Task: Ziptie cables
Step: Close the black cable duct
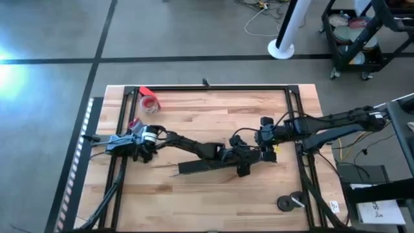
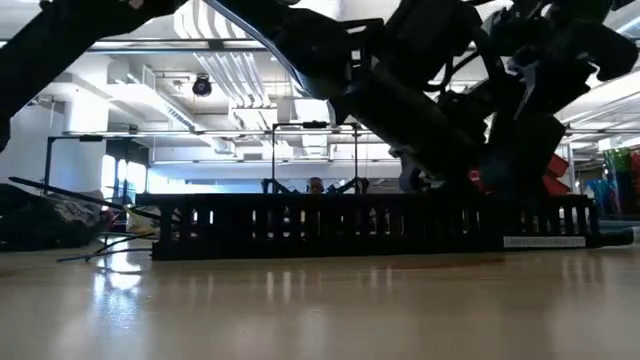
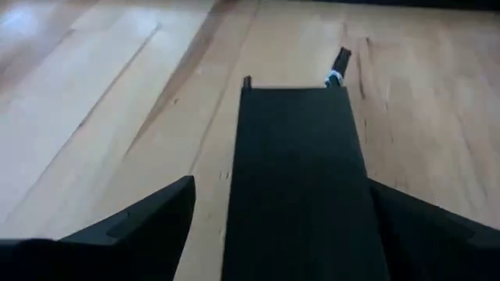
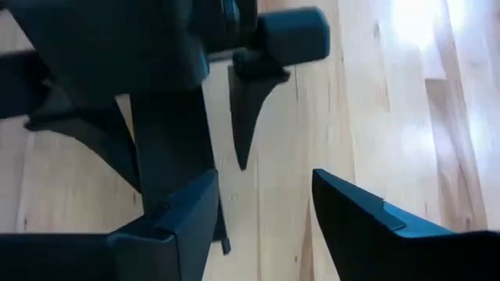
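Both grippers meet over a wide black strip at mid-worktop: left gripper open astride it, right gripper open. Ziptie unseen; locating it comes next.

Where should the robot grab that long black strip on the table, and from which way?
Grab it across its narrow width, coming down from above with one finger on each long edge. The black strip lies flat on the table and has straight, parallel sides. The left gripper is lined up that way, open and straddling it. The right gripper is open close by.
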Robot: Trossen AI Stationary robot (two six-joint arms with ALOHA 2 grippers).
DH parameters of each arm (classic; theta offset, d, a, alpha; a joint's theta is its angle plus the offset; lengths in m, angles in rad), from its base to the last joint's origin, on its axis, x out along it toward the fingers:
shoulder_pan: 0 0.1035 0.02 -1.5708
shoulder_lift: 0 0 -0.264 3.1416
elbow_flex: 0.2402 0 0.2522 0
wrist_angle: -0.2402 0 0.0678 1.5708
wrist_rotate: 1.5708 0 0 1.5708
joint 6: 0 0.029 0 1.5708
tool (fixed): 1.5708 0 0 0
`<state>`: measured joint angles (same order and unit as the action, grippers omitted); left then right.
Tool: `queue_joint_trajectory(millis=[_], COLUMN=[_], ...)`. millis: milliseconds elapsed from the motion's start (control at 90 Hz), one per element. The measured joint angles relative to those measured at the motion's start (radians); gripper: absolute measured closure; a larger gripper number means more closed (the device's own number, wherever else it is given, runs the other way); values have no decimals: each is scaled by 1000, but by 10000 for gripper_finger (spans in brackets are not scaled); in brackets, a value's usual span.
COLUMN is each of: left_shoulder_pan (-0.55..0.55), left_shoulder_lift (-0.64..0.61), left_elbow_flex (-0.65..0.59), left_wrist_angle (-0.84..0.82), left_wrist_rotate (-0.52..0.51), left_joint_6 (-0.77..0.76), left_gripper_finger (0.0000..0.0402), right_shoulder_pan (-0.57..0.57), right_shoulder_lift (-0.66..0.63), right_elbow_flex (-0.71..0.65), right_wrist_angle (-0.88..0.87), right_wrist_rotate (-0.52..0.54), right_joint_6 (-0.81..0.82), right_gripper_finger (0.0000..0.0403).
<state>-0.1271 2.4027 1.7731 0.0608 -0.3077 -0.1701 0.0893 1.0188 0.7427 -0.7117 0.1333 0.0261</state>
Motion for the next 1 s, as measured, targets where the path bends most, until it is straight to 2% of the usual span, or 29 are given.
queue_joint_trajectory(millis=[222, 367, 522, 622, 756, 867, 1000], left_shoulder_pan=[-3, -19, -54, -77, -97, -107, -105], left_shoulder_lift=[-13, -50, -124, -204, -324, -418, -473], left_elbow_flex=[-6, -20, -83, -188, -365, -515, -627], left_wrist_angle=[-44, -161, -321, -338, -308, -198, -91], left_wrist_rotate=[10, 7, -3, -4, 8, 12, 11], left_joint_6=[4, 14, 9, -15, -63, -73, -106], left_gripper_finger=[187, 189, 187, 169, 169, 184, 186], right_shoulder_pan=[0, 0, 5, 27, 65, 83, 76], right_shoulder_lift=[-5, -4, -4, -10, 1, 43, 124], right_elbow_flex=[-11, -35, -121, -211, -369, -496, -577], right_wrist_angle=[17, 55, 182, 389, 799, 1097, 1301], right_wrist_rotate=[0, -2, -37, -88, -167, -171, -153], right_joint_6=[6, 24, 50, 69, 115, 163, 263], right_gripper_finger=[213, 215, 213, 211, 213, 212, 203])
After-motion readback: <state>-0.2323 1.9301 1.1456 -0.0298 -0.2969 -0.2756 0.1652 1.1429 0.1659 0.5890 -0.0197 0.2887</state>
